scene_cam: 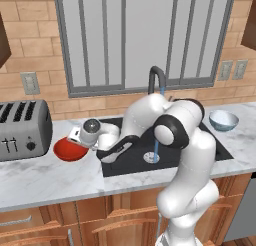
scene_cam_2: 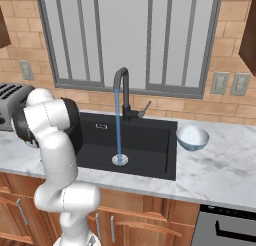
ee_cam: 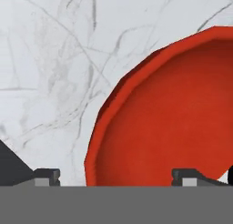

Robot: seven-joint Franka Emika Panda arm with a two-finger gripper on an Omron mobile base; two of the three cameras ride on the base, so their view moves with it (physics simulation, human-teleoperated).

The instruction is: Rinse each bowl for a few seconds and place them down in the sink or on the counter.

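Counter [scene_cam: 45,177] runs the full width, white marble with grey veins over wooden cabinets [scene_cam: 115,222]; brick wall and a grey-framed window [scene_cam: 145,35] behind it. Black sink [scene_cam_2: 145,145] sits mid-counter, dark arched faucet [scene_cam_2: 121,90] at its far edge, with a thin stream of water [scene_cam_2: 118,125] falling straight onto the round silver drain [scene_cam_2: 119,160]. Arm [scene_cam: 185,165] rises at the near side and folds left across the sink's left rim, wrist low over the counter. Silver toaster [scene_cam: 22,130] stands far left on the counter, just beside the red bowl. Red bowl [scene_cam: 70,149] sits upright on the counter between toaster and sink, left of the basin, outside it. Gripper [ee_cam: 116,177] is at the bowl's right edge; in the hand view the fingertips [ee_cam: 45,176] are spread apart, one over bare marble outside the rim, the other over the red inside, so jaws are open and straddling the rim. Can't tell if either tip touches it. Pale blue-white bowl [scene_cam_2: 192,137] is upright on the counter right of the sink, near its far right corner, well apart from the arm. Wall outlets [scene_cam_2: 230,83] sit above it on the brick.
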